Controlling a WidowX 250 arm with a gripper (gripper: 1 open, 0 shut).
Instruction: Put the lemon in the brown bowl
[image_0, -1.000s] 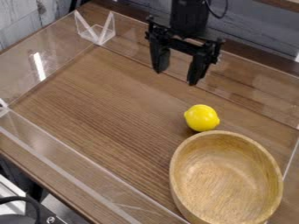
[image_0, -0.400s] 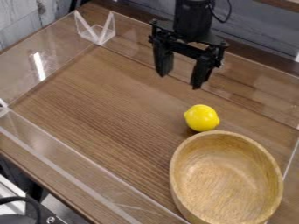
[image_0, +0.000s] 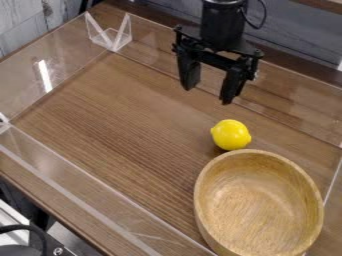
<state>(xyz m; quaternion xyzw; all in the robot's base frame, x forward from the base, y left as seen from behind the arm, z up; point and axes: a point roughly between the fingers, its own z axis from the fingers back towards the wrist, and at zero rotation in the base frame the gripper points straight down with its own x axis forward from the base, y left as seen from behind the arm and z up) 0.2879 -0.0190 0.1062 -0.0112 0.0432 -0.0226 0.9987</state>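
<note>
A small bright yellow lemon lies on the wooden table, just beyond the far rim of the brown bowl. The bowl is large, round and light-brown with visible grain; it sits at the front right and holds nothing. My black gripper hangs above the table behind the lemon, a little to its left. Its two fingers point down and stand apart, with nothing between them. It touches neither the lemon nor the bowl.
Clear acrylic walls fence the table on the left and front. A clear angled stand sits at the back left corner. The wooden tabletop stretches left of the lemon.
The gripper has shifted slightly to the right and toward the lemon, still open. Lemon and bowl have not moved.
</note>
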